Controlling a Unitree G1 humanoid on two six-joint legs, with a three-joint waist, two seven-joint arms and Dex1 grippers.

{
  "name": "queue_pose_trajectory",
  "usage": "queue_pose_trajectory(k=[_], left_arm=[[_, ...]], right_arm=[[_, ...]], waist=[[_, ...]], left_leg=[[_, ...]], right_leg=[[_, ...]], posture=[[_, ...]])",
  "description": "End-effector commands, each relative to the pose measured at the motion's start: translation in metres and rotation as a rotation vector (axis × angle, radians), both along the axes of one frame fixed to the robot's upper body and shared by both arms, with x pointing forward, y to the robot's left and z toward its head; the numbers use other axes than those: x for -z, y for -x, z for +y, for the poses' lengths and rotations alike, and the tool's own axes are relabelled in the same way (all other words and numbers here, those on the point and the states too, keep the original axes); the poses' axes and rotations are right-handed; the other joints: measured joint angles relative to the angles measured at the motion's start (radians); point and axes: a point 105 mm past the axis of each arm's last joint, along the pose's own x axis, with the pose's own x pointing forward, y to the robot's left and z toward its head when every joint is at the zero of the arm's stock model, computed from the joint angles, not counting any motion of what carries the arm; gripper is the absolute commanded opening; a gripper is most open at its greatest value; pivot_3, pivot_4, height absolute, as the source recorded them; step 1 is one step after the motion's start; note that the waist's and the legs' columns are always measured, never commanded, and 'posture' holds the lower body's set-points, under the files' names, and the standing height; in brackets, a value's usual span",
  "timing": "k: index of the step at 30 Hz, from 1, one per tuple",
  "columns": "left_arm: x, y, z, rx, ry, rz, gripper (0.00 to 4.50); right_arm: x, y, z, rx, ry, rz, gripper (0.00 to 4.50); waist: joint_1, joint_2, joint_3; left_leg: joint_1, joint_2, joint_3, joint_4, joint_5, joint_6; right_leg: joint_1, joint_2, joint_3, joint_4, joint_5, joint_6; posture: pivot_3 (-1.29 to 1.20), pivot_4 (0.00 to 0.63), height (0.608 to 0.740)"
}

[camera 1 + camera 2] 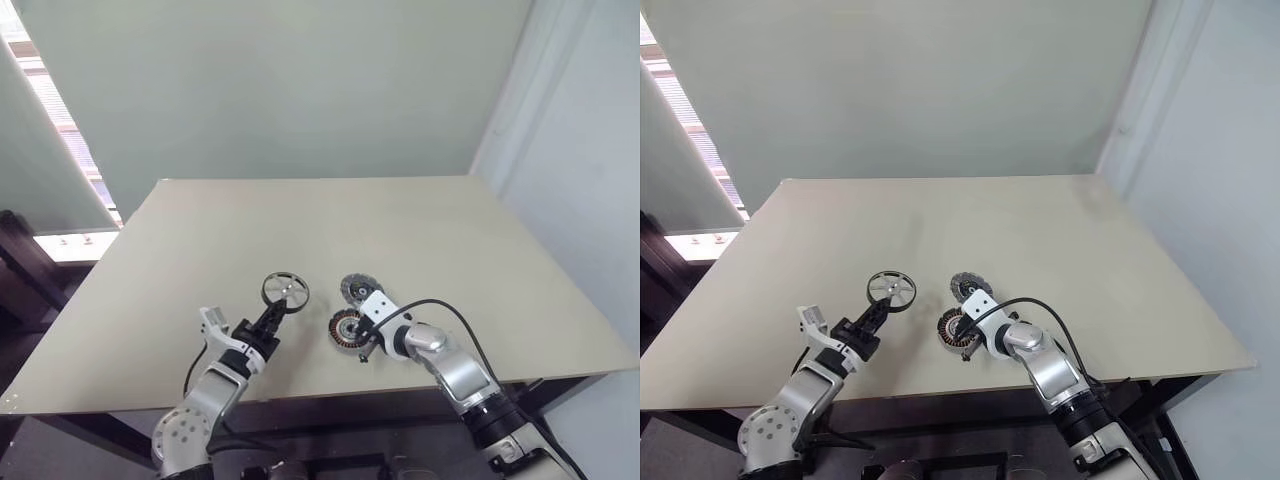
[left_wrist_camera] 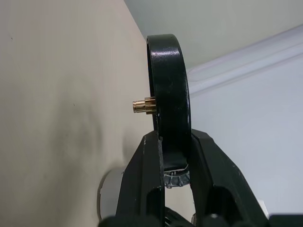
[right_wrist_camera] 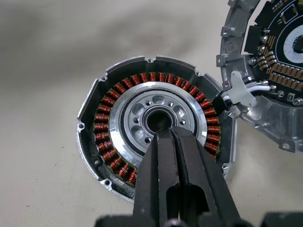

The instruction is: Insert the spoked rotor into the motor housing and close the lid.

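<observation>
My left gripper is shut on the black rim of the spoked rotor and holds it roughly level above the table, left of the other parts. The left wrist view looks at the rotor edge-on, with a short brass shaft sticking out of its hub. The motor housing lies flat, its ring of copper windings facing up around a silver centre. My right gripper is shut, its tips over the housing's central hole. The lid lies just beyond the housing, joined to it by a white connector.
The parts lie near the front edge of a beige table. A black cable loops from my right wrist over the table edge. A pale wall stands behind the table, and a window is on the left.
</observation>
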Motion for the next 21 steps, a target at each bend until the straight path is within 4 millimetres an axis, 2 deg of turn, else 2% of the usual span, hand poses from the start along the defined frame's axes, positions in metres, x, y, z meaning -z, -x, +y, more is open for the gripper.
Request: queue_pose_trajectory(k=[1, 6, 11, 17, 21], left_arm=[[-0.016, -0.002, -0.004, 0.01, 0.004, -0.062, 0.62], [-0.015, -0.003, -0.006, 0.019, 0.003, -0.059, 0.62], [-0.013, -0.001, -0.014, 0.053, 0.028, -0.047, 0.62], [0.007, 0.008, -0.053, 0.19, 0.075, 0.044, 0.62], [0.02, 0.01, -0.066, 0.228, 0.112, 0.091, 0.62]], right_arm=[[-0.023, -0.007, 0.004, 0.0, -0.05, -0.073, 0.0], [-0.042, -0.01, 0.009, -0.005, -0.091, -0.123, 0.0], [-0.047, -0.004, 0.012, -0.032, -0.087, -0.134, 0.0], [-0.044, 0.004, -0.002, -0.026, -0.047, -0.13, 0.0], [-0.042, 0.01, -0.015, 0.009, -0.022, -0.127, 0.0]], waist=[[0.0, 0.0, 0.0], [0.0, 0.0, 0.0], [0.0, 0.0, 0.0], [0.001, 0.0, 0.0], [0.0, 0.0, 0.0]], left_leg=[[0.0, 0.0, 0.0, 0.0, 0.0, 0.0], [0.0, 0.0, 0.0, 0.001, 0.0, 0.0], [0.0, 0.0, 0.0, 0.001, 0.0, 0.0], [0.0, 0.0, 0.0, 0.001, 0.0, 0.0], [0.0, 0.0, 0.0, 0.001, 0.0, -0.001]], right_leg=[[0.0, 0.0, 0.0, 0.0, 0.0, 0.0], [0.0, 0.0, 0.0, 0.0, 0.0, 0.0], [0.0, 0.0, 0.0, 0.0, 0.0, 0.0], [0.001, 0.0, 0.0, 0.0, 0.0, 0.0], [0.001, 0.0, 0.0, 0.0, 0.0, 0.0]], posture=[[0.0, 0.0, 0.74], [0.0, 0.0, 0.74], [0.0, 0.0, 0.74], [0.0, 0.0, 0.74], [0.0, 0.0, 0.74]])
